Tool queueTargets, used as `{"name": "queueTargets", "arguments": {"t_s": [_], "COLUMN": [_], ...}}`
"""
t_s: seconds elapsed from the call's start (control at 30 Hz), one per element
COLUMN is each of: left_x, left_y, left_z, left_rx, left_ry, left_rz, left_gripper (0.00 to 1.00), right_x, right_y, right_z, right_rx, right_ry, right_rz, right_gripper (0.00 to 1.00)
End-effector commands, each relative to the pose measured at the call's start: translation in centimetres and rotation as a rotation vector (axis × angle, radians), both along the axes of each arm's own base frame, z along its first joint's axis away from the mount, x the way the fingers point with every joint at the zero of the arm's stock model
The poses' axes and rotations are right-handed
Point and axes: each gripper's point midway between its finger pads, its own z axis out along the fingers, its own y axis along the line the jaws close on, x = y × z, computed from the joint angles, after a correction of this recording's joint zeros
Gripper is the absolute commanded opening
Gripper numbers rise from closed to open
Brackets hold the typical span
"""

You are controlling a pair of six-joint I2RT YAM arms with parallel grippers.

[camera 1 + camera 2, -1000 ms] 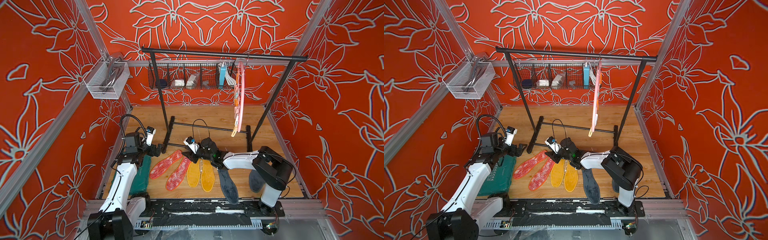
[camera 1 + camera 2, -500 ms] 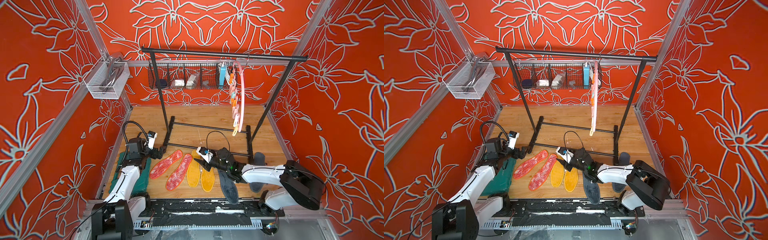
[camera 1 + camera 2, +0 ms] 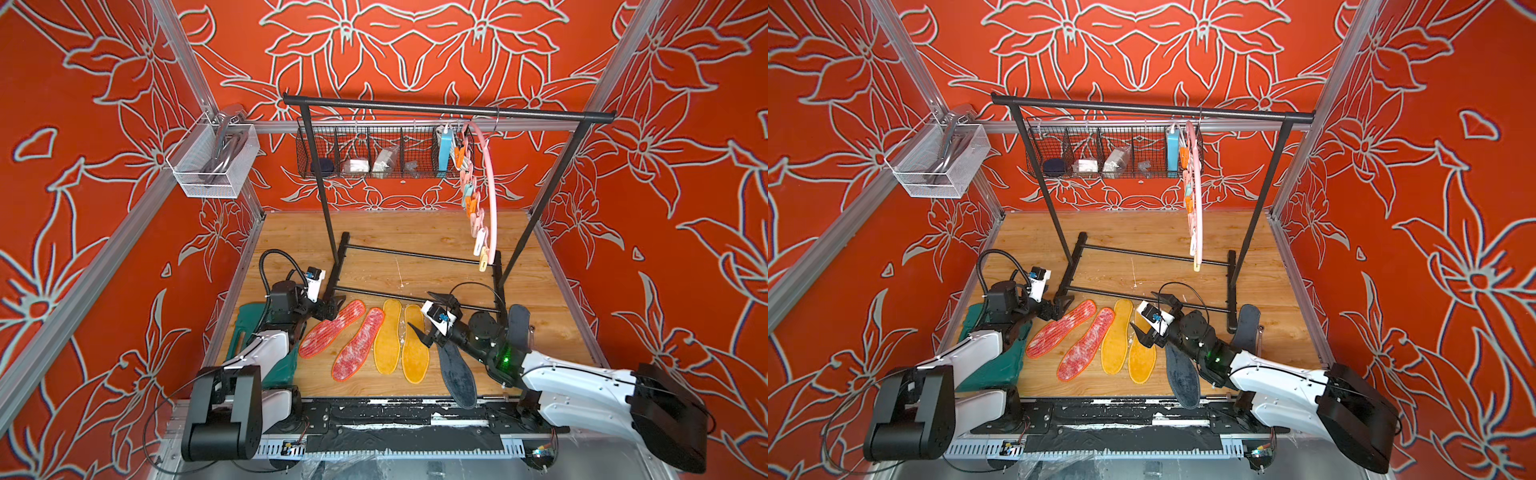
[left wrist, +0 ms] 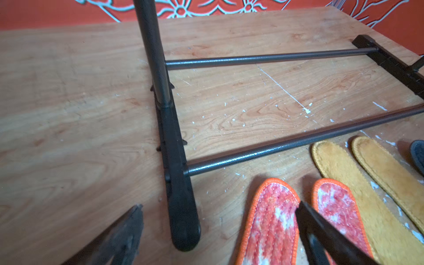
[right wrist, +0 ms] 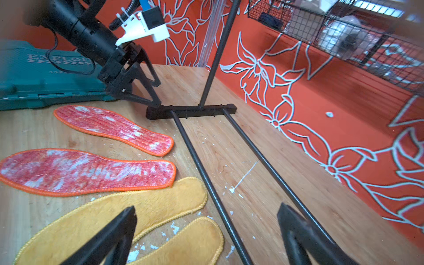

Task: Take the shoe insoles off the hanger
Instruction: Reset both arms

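White right arm (image 3: 573, 386) stretched low | gripper (image 3: 420, 309) agape over yellow insoles (image 3: 388, 336)

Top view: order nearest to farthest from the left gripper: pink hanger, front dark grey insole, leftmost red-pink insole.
1. Leftmost red-pink insole, beside the left gripper.
2. Front dark grey insole, across on the right.
3. Pink hanger, up on the rack.

This is a robot test booth in a lab, not a lived-in room. Orange walls (image 3: 104, 216) printed with white flowers are held by bare aluminium frame bars (image 3: 183, 54) and close in a scuffed wooden tabletop (image 3: 415, 232). A left arm (image 3: 262, 353) and a right arm (image 3: 577, 386) stand on a black mounting rail (image 3: 374, 415) at the near edge, with cables trailing. On the far frame hang a white wire basket (image 3: 212, 166) at the left and a black wire basket (image 3: 374, 153).
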Motion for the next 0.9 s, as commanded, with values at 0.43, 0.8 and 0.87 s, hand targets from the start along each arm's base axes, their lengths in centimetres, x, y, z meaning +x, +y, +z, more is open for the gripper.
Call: {"name": "queueTargets", "arguments": {"t_s": [0.43, 0.8, 0.87], "left_x": [1.3, 1.8, 2.0], "left_y": [2.0, 2.6, 2.7], "left_z": [1.0, -0.2, 0.0], "left_rx": [0.024, 0.010, -0.002], "left_ry": [-0.219, -0.192, -0.205], "left_rz": [0.207, 0.233, 0.231], "left_gripper": [0.98, 0.98, 0.98], "right_x": [5.7, 10.6, 11.7], "right_y": [-15.2, -23.6, -24.8], "right_z": [0.7, -0.7, -1.1], "right_rx": [0.178, 0.183, 0.207], "right_ry": [0.016, 0.047, 0.037], "right_rz": [-0.562, -0.854, -0.901], "right_gripper": [1.00, 1.00, 1.00]}}
